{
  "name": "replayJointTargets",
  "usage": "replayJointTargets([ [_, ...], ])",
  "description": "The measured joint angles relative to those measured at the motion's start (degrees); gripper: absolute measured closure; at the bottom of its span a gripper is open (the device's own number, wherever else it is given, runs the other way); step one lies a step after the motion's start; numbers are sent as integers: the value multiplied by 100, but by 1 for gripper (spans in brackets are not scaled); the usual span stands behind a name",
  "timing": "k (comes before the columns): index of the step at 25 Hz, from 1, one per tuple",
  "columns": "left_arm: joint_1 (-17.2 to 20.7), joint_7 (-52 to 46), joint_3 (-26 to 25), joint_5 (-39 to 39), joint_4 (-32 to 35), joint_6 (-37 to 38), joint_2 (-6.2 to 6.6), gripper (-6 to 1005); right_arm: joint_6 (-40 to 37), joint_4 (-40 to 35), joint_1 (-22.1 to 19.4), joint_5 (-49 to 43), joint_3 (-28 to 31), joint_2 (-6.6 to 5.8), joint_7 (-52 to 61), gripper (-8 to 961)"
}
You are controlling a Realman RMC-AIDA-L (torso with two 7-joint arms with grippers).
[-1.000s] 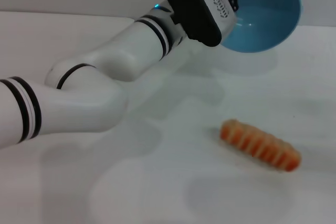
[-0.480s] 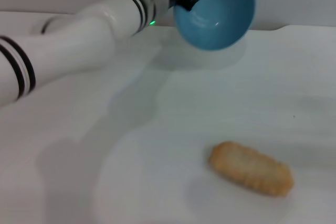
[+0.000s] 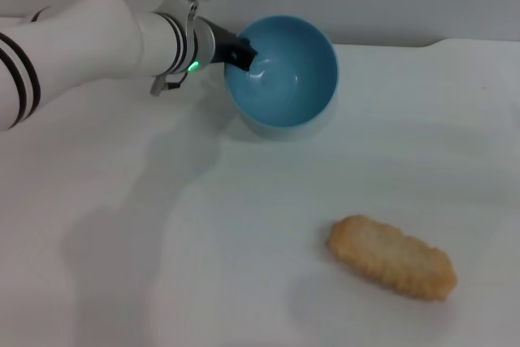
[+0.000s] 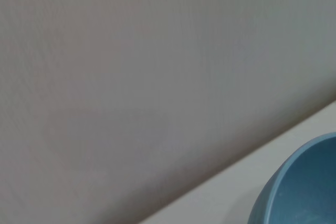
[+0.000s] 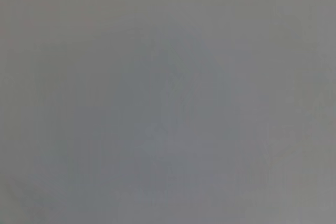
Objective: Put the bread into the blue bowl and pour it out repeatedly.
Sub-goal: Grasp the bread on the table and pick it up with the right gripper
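Left pincer (image 3: 241,53) sits at the far-left rim of the blue bowl (image 3: 284,79), dark fingers clamped on that rim, one finger showing inside the bowl. Bowl tilted, mouth facing toward the camera & up, its base at or just above the white desk (image 3: 122,241); can't tell if it touches. Nothing in the bowl. Left arm comes in from the left edge, white w/ black bands, green light near the wrist.

Bread (image 3: 392,257) lies flat on the desk, near side, right of centre, well apart from the bowl, long axis running diagonally.

Left wrist view: only a slice of the bowl's rim (image 4: 299,187) & grey wall behind the desk edge.

Right pincer not seen in any view; right wrist view is plain grey
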Motion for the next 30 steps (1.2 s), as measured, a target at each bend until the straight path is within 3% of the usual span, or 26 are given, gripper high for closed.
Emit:
replayJointTargets([
  [8, -67, -394, -12, 33, 5, 531, 9, 999, -274, -1462, 463, -2926, -35, 15, 2640, 176],
  [13, -195, -798, 2, 471, 29, 632, -7, 1000, -1238, -2083, 982, -4403, -34, -31, 4241, 177],
  [21, -113, -924, -19, 610, 291, 519, -20, 1000, -2430, -2264, 1284, -4693, -608, -10, 4900, 184],
  [30, -203, -1123, -42, 611, 309, 377, 18, 999, -2755, -1578, 1211, -4544, -1089, 5, 4931, 195],
])
